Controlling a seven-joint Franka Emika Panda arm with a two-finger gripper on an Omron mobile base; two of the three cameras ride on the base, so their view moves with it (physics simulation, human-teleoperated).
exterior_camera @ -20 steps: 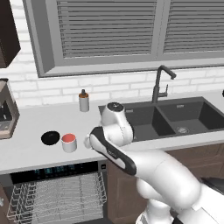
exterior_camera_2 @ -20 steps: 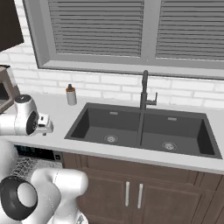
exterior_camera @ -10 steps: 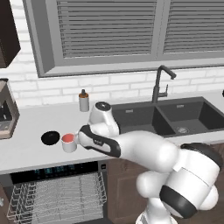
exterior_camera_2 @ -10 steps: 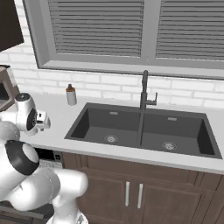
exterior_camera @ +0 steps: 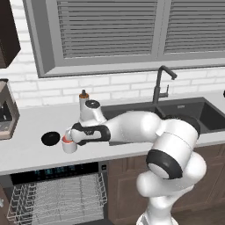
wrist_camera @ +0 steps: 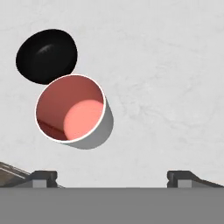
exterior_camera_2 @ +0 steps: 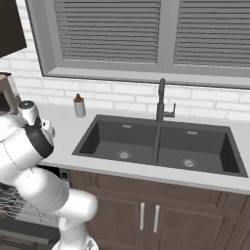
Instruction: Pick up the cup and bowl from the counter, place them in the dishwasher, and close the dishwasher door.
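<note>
Pincer: we've got it (wrist_camera: 111,175) hanging over the surface with its two tips spread wide and nothing between them; in the hand view the cup sits up and left of the gap, not centred in it.
Surface: long pale slab (exterior_camera: 30,154) carrying everything, dark double sink (exterior_camera_2: 156,144) set in it off to the arm's right.
Dishwasher: right below the cup's spot, open, white wire rack (exterior_camera: 57,197) pulled out under the black control strip (exterior_camera: 52,172); we can't pick out the door itself in these frames.
Cup: short and white with a red inside (wrist_camera: 70,108), upright on the surface; from the left base view (exterior_camera: 68,144) it's tucked just under the wrist.
Bowl: low glossy black bowl (wrist_camera: 47,56) just beside the cup, rims look like they touch or nearly so, we can't call it.
Step in hand: we read this as the approach to the cup, first pick of the task, nothing loaded yet.
Next move: we'd say shift the hand toward the cup until it's centred between the tips, drop, then close, keeping clear of the bowl.
View differences: hand view gives us the tip spread and the cup-bowl spacing; left base view gives the rack below; right base view gives the sink and the soap bottle (exterior_camera_2: 79,106) by the wall.
</note>
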